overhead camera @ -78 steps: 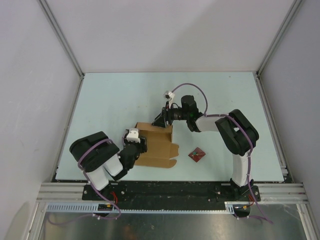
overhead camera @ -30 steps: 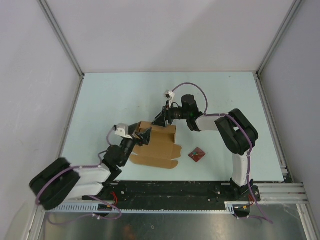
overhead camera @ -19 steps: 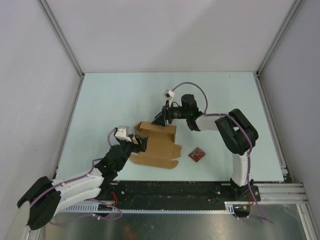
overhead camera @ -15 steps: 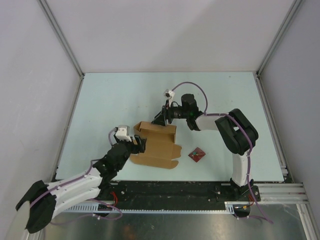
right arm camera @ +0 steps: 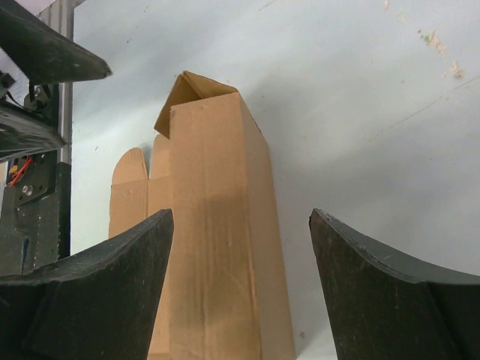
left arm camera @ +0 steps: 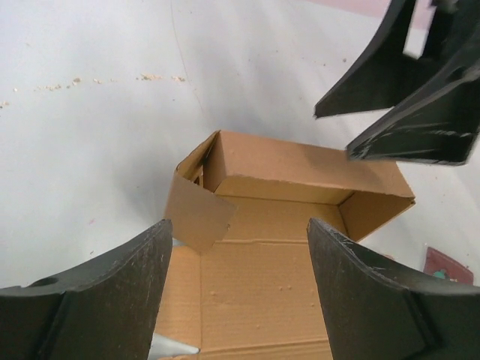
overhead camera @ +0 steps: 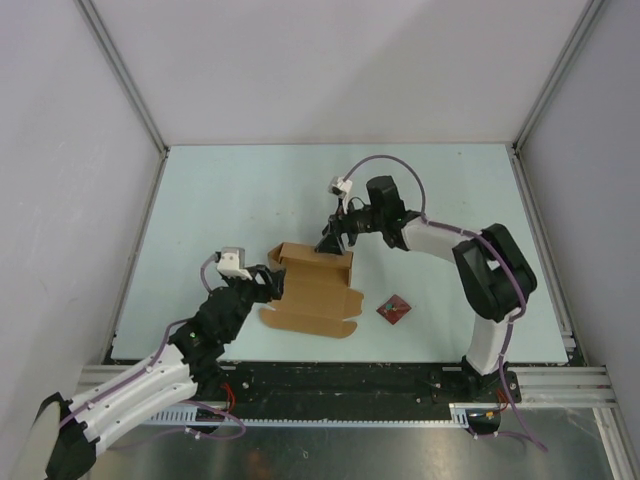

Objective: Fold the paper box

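The biggest worry, to my eye, is the two arms themselves. The left gripper (overhead camera: 272, 284) and the right gripper (overhead camera: 333, 243) both hang by the same small paper box (overhead camera: 315, 295), one at its left end and the other at its far wall. A careless reach across could knock their fingers together. Both have their jaws spread wide and grasp nothing, and neither looks to be touching the cardboard.

That makes the next risk, I'd say. With nothing pinning it, the box can skid across the table (overhead camera: 200, 200) the moment a finger pushes on a panel. It sits a little left of the middle, nearer the table's near edge than its far one.

The far wall (left arm camera: 300, 169) stands up, and the right end wall (left arm camera: 375, 214) with it. The left end flap (left arm camera: 196, 214) leans loose and half open, so it could spring out or get crushed inward if pressed off its crease. The near panel (overhead camera: 300, 318) lies flat, not yet raised.

A wide sweep on the right could also flick the dark red square (overhead camera: 393, 308), which lies near the box's near right corner, apart from it.

Counting: one table, two arms, two grippers, one paper box, one dark red square, and a sprinkle of crumbs (left arm camera: 150, 77) too fine to count.
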You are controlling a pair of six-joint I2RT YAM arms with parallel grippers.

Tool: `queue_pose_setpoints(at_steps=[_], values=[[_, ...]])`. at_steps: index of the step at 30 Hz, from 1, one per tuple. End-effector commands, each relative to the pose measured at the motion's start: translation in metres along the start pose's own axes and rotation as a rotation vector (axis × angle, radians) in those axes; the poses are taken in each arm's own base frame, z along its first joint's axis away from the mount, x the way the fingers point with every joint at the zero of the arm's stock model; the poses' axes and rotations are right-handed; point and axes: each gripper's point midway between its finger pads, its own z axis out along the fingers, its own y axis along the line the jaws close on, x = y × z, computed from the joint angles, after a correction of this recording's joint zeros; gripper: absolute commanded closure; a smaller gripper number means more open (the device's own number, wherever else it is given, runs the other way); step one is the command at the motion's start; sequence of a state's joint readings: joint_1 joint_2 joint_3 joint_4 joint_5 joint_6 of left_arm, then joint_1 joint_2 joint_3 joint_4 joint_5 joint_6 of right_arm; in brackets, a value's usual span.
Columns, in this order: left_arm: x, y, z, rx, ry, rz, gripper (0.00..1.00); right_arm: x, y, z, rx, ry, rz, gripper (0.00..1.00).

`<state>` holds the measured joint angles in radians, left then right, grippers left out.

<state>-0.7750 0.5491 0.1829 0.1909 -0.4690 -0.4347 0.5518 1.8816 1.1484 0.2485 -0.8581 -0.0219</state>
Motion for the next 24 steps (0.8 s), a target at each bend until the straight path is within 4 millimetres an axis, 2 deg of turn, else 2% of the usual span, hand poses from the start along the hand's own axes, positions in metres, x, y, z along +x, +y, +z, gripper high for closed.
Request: queue_pose_setpoints(at_steps=[1, 9, 11, 16, 20, 24], values=[[-0.011, -0.003, -0.001, -0.002, -0.016, 0.006, 0.23, -0.036, 0.018, -0.02, -0.009, -0.009, -0.122, 0.2], [-0.018, -0.001, -0.005, 0.009, -0.052, 0.017, 0.23, -0.023, 0.026, -0.038, 0.029, 0.132, -0.164, 0.16], [-0.018, -0.001, -0.005, 0.008, -0.052, 0.021, 0.23, -0.015, 0.027, -0.042, 0.04, 0.175, -0.16, 0.11], [-0.014, 0.0, -0.005, 0.009, -0.043, 0.025, 0.22, -0.007, 0.032, -0.036, 0.056, 0.241, -0.216, 0.03], [-0.013, 0.002, -0.005, 0.003, -0.044, 0.027, 0.22, -0.002, 0.034, -0.027, 0.054, 0.288, -0.252, 0.02], [-0.014, 0.003, -0.006, -0.002, -0.052, 0.029, 0.22, 0.003, 0.024, -0.021, 0.109, 0.338, -0.283, 0.02]])
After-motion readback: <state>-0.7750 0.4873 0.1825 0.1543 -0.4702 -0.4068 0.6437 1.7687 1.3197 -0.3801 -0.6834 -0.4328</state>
